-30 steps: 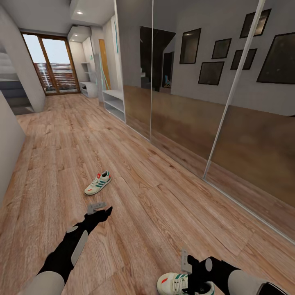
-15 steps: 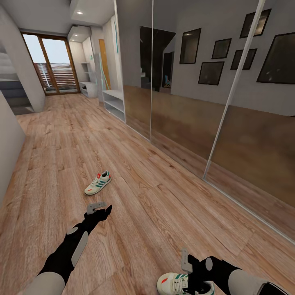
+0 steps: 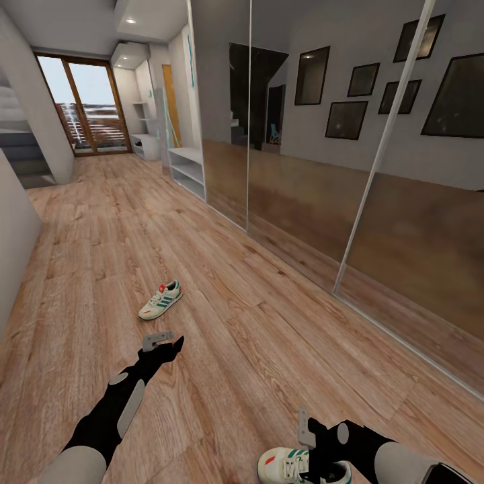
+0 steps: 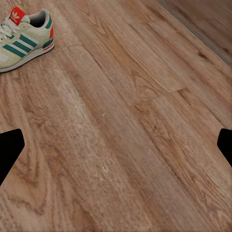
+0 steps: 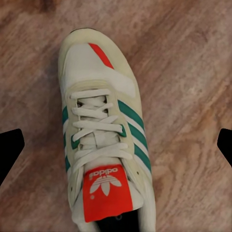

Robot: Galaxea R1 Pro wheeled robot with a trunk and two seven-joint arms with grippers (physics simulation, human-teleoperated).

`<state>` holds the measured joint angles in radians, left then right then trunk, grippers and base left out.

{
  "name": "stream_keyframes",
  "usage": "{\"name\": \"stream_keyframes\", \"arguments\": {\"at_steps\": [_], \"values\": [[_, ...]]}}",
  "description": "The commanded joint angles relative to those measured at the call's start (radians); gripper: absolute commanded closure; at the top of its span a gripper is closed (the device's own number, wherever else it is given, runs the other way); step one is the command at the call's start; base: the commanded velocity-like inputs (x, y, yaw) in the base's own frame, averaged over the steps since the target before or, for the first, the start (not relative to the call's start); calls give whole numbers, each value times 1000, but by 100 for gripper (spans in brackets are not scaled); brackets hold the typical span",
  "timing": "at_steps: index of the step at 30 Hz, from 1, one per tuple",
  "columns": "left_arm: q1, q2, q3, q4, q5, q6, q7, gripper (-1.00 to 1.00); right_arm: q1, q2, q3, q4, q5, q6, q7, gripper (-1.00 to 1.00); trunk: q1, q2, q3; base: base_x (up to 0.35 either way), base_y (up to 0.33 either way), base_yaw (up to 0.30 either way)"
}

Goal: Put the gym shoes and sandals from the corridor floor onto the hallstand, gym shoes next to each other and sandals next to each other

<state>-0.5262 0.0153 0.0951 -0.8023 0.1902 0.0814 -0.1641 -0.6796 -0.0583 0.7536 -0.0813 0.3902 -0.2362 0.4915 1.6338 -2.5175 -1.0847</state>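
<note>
One gym shoe [image 3: 161,300], white with green stripes and a red heel patch, lies on the corridor floor [image 3: 255,323] just beyond my left gripper [image 3: 173,349]. The left wrist view has that shoe [image 4: 24,41] ahead of the open left gripper [image 4: 116,150], which holds nothing. The other gym shoe [image 3: 288,465] lies under my right gripper [image 3: 321,470]. In the right wrist view this shoe [image 5: 104,145] sits between the widely spread fingers of the right gripper [image 5: 116,145], untouched. The white hallstand [image 3: 187,168] stands far down the corridor. The sandals are out of view.
A dark glass-fronted sliding wardrobe [image 3: 349,168] runs along the right side. A grey wall [image 3: 13,249] borders the left. Glass doors [image 3: 87,107] close the far end, with another white unit [image 3: 144,144] beside them.
</note>
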Motion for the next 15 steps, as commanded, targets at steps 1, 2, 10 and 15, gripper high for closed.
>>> {"name": "stream_keyframes", "arguments": {"at_steps": [1, 2, 10, 15], "values": [[0, 0, 0, 0, 0, 0, 0, -100, 0, 0, 0, 0, 0, 0, 0, -100, 0, 0, 0, 0, 0, 0], [0, 0, 0, 0, 0, 0, 0, -100, 0, 0, 1, 0, 0, 0, 0, -100, 0, 0, 0, 0, 0, 0], [0, 0, 0, 0, 0, 0, 0, -100, 0, 0, 4, 2, 3, 1, 1, -100, 1, 0, -8, 0, 0, 0], [0, 0, 0, 0, 0, 0, 0, -100, 0, -1, 4, 4, 4, 2, 1, -100, 1, -1, -12, 0, 0, 0]]}}
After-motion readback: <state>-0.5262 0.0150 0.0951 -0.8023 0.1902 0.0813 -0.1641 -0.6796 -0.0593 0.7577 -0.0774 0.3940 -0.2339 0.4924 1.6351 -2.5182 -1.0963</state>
